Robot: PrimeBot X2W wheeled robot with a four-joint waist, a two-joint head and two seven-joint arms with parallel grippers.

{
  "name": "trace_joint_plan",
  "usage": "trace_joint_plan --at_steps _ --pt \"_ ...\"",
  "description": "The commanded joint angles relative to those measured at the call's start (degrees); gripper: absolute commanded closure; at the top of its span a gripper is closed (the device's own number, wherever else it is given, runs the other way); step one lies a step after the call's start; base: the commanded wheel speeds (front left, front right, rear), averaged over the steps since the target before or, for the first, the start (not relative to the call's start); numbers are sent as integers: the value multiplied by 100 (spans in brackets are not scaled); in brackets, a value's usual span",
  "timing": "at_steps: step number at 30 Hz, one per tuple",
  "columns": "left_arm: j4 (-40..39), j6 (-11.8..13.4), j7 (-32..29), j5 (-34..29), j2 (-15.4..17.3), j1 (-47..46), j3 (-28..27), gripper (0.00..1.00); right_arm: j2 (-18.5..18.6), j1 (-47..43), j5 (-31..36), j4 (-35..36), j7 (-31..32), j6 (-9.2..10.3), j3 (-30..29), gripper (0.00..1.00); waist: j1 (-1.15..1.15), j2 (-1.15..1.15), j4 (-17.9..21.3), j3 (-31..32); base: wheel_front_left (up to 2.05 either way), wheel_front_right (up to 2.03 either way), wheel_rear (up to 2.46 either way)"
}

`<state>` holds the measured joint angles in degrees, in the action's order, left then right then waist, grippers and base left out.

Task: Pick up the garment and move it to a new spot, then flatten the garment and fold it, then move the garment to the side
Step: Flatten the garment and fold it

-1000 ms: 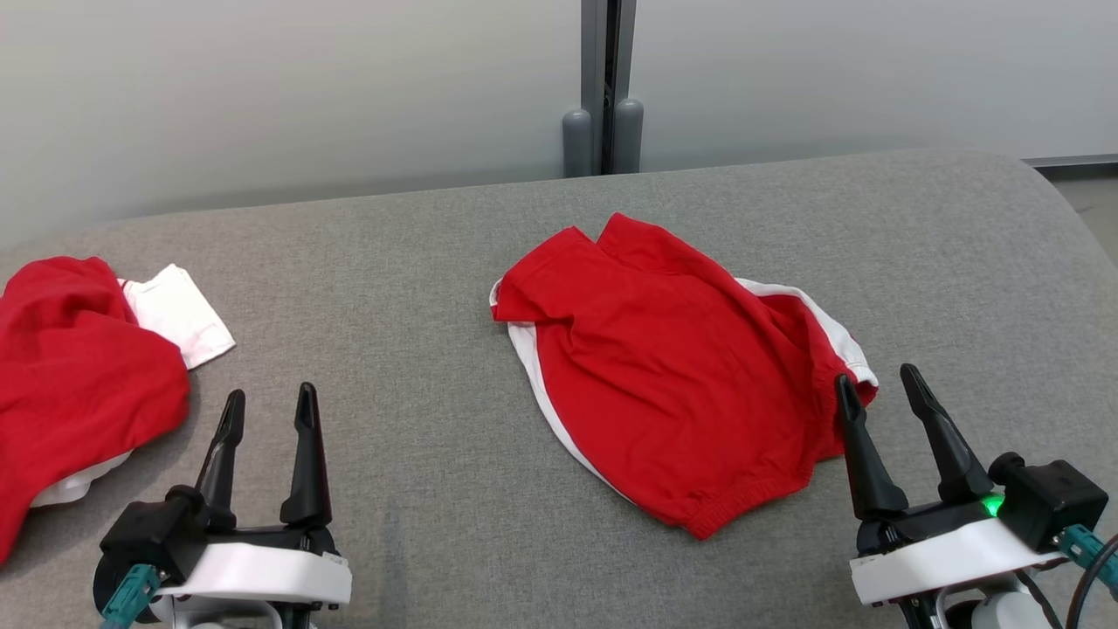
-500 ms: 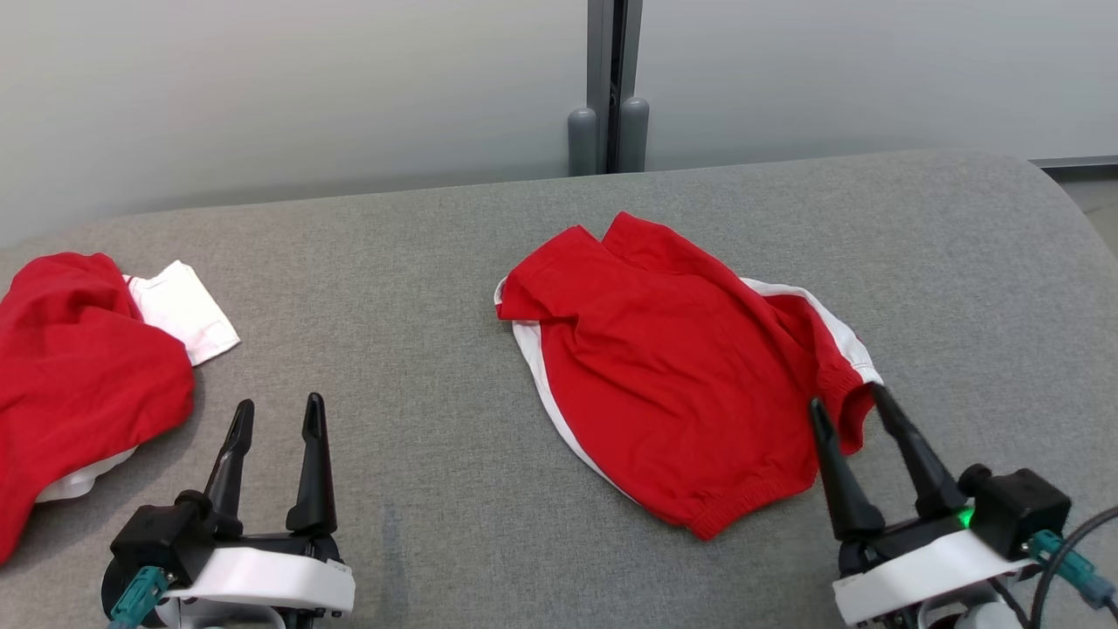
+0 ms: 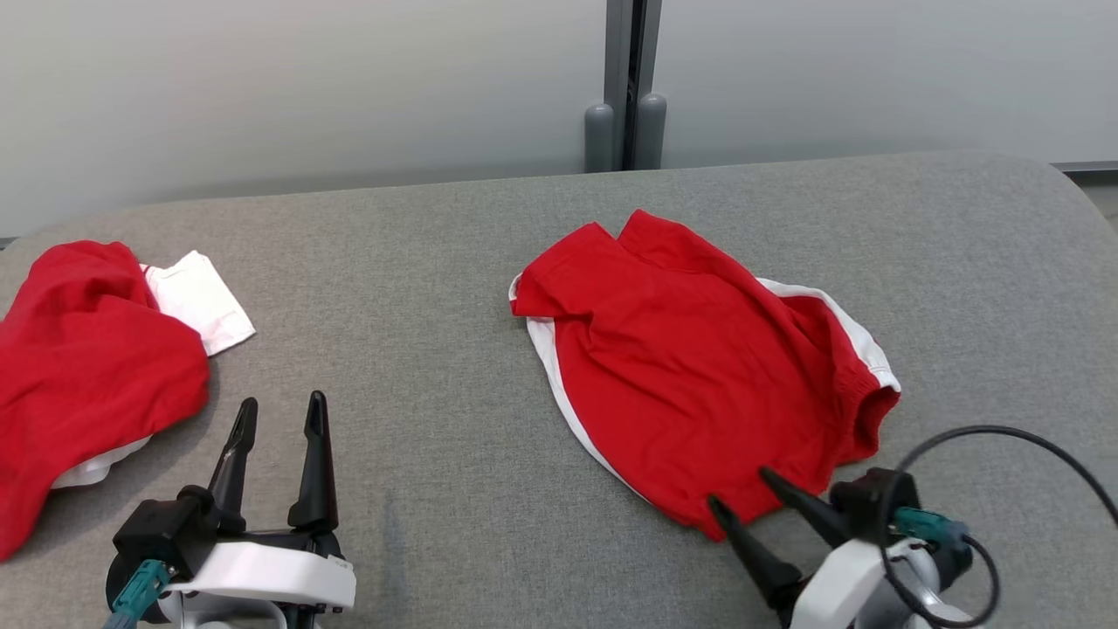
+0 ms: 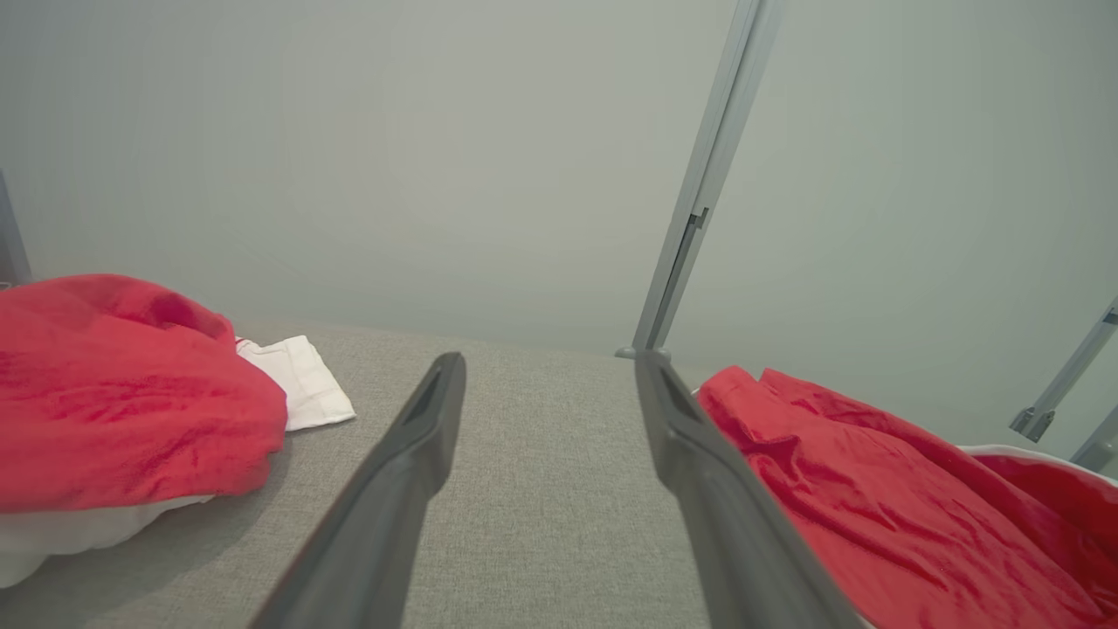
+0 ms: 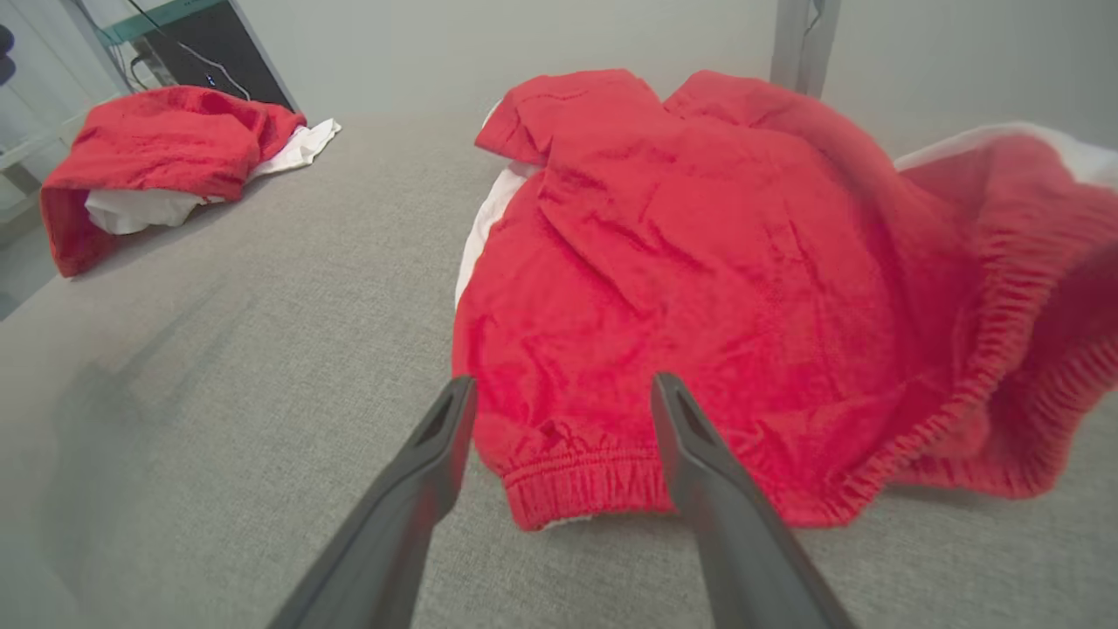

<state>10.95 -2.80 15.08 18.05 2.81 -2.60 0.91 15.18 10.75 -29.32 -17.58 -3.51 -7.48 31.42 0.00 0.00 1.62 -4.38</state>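
A pair of red shorts with white side stripes (image 3: 699,376) lies rumpled on the grey padded table (image 3: 419,288), right of centre. Its elastic waistband corner (image 5: 576,485) points toward me. My right gripper (image 3: 741,487) is open at the lower right, fingers tilted left, their tips on either side of that waistband corner and just short of it. In the right wrist view the right gripper (image 5: 563,389) frames the hem. My left gripper (image 3: 279,409) stands open at the lower left over bare table, nothing between its fingers (image 4: 419,437).
A second red and white garment (image 3: 87,367) lies bunched at the table's left edge. A grey post (image 3: 625,87) rises behind the table against a pale wall. A black cable (image 3: 987,437) loops over my right wrist.
My right gripper has swung down and left, from beside the shorts' right leg opening to the waistband corner at the front. The head camera has shifted slightly. The left gripper stays put.
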Motion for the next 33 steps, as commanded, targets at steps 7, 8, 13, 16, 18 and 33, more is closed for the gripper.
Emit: trace_joint_plan --at_steps 7,8,13,16,18,33 --pt "57 13 9 96 19 -68 42 0 122 500 222 -269 1028 -4 572 0 0 0 -110 26 0 0 0" --pt "57 13 9 96 19 -68 42 0 122 500 222 -269 1028 -4 572 0 0 0 -110 26 0 0 0" --pt "100 37 10 163 18 -90 100 0 3 618 414 -470 1592 -3 723 0 0 0 -240 36 0 0 0" --pt "125 44 10 202 16 -97 131 0 10 640 492 -590 1923 -3 825 0 0 0 -348 43 0 0 0" --pt "132 43 10 217 18 -94 135 0 0 637 534 -663 2044 -3 856 0 0 0 -393 49 0 0 0" --pt "108 69 10 198 16 -63 107 0 -111 572 523 -371 1915 -3 705 100 0 0 -346 31 0 0 0"
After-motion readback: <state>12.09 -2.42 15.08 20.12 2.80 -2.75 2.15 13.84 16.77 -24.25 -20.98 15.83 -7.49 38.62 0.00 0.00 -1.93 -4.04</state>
